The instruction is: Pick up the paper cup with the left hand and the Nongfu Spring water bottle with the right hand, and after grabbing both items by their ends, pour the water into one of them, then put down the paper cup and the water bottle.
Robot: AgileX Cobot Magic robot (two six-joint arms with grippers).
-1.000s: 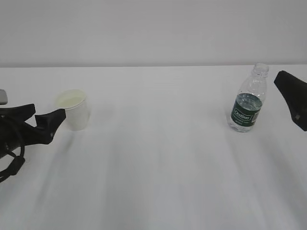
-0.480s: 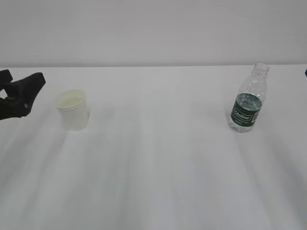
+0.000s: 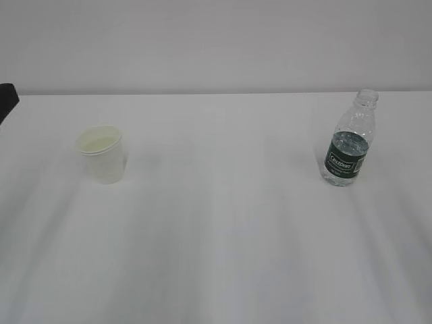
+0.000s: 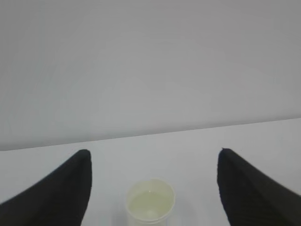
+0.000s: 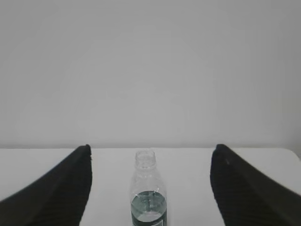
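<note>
The white bench (image 3: 223, 236) carries the Nongfu Spring water bottle (image 3: 348, 140) upright at far right, between my spread, empty right fingers (image 5: 242, 188); the paper cup (image 3: 102, 154) stands left, beyond my released left fingers (image 4: 247, 188)

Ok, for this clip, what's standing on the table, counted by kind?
Paper cup: 1
Nongfu Spring water bottle: 1
Total: 2 things on the white table, standing upright and far apart, cup at the left, bottle at the right.
</note>
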